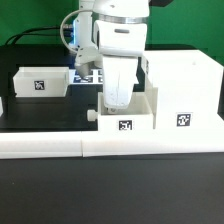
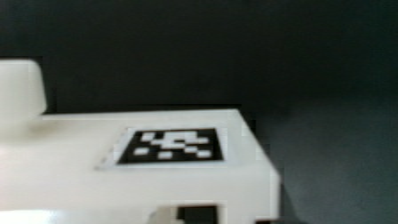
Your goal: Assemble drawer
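My gripper [image 1: 115,103] reaches down into a small white knobbed tray [image 1: 128,122]. The tray stands against the front border wall, just to the exterior view's left of the tall hollow box shell [image 1: 186,90]. The jaws look closed on the tray's wall, though the hand hides the contact. In the wrist view the tray's white face with its square marker [image 2: 175,146] fills the lower half, right up against my gripper [image 2: 228,214]. A second tray [image 1: 40,83] sits apart at the exterior view's left.
The long low white border wall [image 1: 60,146] runs along the table's front. The marker board [image 1: 88,76] lies flat behind the arm. The table top is black [image 2: 267,50].
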